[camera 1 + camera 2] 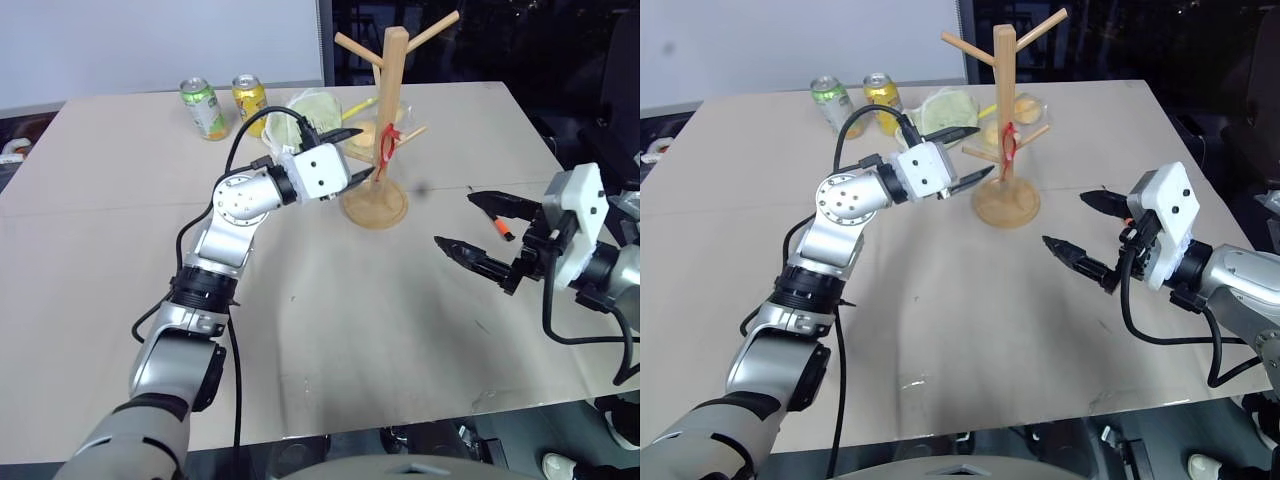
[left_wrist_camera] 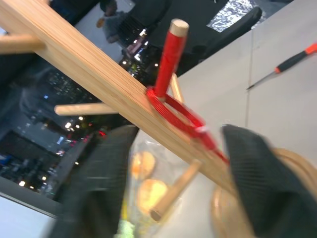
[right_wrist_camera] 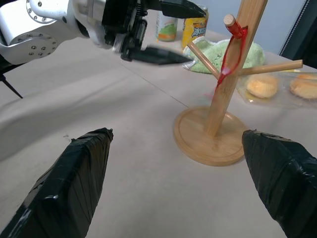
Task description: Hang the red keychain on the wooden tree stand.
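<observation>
A pale table [image 1: 330, 330] carries the wooden tree stand [image 1: 377, 200], two cans [image 1: 225, 105], bagged food [image 1: 310, 108] and a screwdriver [image 1: 500, 226].

The red keychain [image 2: 176, 106] hangs looped over a peg of the wooden tree stand [image 2: 94, 74].

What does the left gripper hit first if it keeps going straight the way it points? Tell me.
Probably the wooden tree stand: the open left gripper points at its post, where the red keychain hangs on a peg. Depth unclear.
</observation>
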`<state>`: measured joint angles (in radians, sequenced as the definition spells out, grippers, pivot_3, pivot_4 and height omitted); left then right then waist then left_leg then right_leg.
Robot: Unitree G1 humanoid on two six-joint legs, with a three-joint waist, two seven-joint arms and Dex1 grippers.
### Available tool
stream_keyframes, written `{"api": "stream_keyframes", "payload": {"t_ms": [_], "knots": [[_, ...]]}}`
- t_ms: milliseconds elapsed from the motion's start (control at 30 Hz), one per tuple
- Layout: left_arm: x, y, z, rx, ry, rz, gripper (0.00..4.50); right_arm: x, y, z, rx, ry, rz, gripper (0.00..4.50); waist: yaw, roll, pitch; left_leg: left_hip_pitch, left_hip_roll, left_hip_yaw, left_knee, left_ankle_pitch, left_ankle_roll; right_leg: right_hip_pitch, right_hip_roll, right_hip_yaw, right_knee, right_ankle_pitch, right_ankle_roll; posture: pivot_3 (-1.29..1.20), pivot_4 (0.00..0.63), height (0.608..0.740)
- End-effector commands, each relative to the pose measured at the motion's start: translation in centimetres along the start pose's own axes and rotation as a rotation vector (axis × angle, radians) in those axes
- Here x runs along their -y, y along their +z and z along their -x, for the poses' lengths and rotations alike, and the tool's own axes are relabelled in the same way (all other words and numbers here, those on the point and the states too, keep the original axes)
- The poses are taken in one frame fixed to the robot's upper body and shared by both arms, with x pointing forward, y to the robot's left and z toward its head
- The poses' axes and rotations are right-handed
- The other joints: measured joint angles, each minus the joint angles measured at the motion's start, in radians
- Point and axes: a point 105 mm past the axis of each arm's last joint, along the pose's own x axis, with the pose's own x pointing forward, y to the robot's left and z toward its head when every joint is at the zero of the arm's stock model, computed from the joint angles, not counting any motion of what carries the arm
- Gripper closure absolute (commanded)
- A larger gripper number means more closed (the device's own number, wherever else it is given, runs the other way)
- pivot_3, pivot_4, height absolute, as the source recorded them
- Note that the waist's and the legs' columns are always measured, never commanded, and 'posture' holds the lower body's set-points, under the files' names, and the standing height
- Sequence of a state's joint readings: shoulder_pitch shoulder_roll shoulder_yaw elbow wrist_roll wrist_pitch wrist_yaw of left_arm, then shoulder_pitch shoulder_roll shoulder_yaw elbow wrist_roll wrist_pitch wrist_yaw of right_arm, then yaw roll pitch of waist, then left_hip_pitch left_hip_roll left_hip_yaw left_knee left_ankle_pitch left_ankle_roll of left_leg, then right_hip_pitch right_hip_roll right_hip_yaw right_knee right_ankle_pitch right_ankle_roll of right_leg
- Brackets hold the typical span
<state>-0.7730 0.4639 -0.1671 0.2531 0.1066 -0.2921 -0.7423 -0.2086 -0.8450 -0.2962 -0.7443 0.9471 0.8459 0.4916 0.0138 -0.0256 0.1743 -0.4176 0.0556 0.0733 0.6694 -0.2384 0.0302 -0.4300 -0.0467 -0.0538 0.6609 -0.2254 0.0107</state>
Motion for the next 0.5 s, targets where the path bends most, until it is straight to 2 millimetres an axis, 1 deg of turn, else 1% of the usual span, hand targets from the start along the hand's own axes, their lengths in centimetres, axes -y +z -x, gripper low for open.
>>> {"api": "stream_keyframes", "payload": {"t_ms": [33,133,167,233,300,367,433,500], "knots": [[-0.1,0.2,1.1,0.000,-0.024,-0.031,0.08,0.2,1.2,0.4,0.038,-0.013,0.050,0.00,-0.002,0.000,0.000,0.000,0.000,0.000,0.000,0.000,0.000,0.000,0.000,0.000,0.000,0.000,0.000,0.00,0.150,0.740],[0.5,-1.8,3.3,-0.082,-0.084,-0.044,0.08,0.3,1.2,0.3,0.038,-0.009,0.050,0.00,-0.004,0.000,0.000,0.001,0.000,0.000,0.000,0.000,0.000,0.000,0.000,0.000,0.000,0.000,0.000,0.00,0.150,0.740],[0.3,-2.3,4.0,-0.108,-0.086,-0.033,0.08,0.4,1.3,0.3,0.038,-0.007,0.051,0.00,-0.004,0.000,0.000,0.001,0.001,0.000,0.000,0.000,0.000,0.000,0.000,0.000,0.001,0.000,0.000,0.00,0.150,0.740],[-0.3,-2.8,4.8,-0.133,-0.074,-0.002,0.08,0.5,1.3,0.2,0.038,-0.005,0.053,0.00,-0.002,0.000,0.000,0.001,0.001,0.000,0.000,0.000,0.000,0.000,0.000,0.000,0.001,0.000,0.000,0.00,0.150,0.740],[-1.0,-3.0,5.3,-0.149,-0.062,0.066,0.08,0.6,1.4,0.2,0.040,-0.002,0.056,0.00,0.004,0.000,0.000,0.001,0.001,0.000,0.000,0.000,0.000,0.000,0.000,0.000,0.001,0.000,0.000,0.00,0.150,0.740],[-1.7,-2.8,5.8,-0.154,-0.058,0.213,0.08,0.7,1.6,0.2,0.041,0.001,0.059,0.00,0.003,0.000,0.000,0.001,0.001,0.000,0.001,0.000,0.000,0.001,0.000,-0.001,0.001,0.000,0.000,0.00,0.150,0.740],[-2.3,-2.3,6.1,-0.157,-0.065,0.333,0.08,0.8,1.6,0.2,0.036,0.009,0.063,0.00,0.001,0.000,0.000,0.001,0.001,0.000,0.001,0.000,0.000,0.001,-0.001,0.000,0.000,0.000,0.000,0.00,0.150,0.740],[-2.6,-1.5,6.7,-0.158,-0.109,0.441,0.08,0.7,1.6,0.3,0.028,0.019,0.066,0.00,0.000,0.000,0.000,0.000,0.000,0.000,0.001,0.000,0.000,0.001,-0.001,0.000,0.000,0.000,0.000,0.00,0.150,0.740]]}}
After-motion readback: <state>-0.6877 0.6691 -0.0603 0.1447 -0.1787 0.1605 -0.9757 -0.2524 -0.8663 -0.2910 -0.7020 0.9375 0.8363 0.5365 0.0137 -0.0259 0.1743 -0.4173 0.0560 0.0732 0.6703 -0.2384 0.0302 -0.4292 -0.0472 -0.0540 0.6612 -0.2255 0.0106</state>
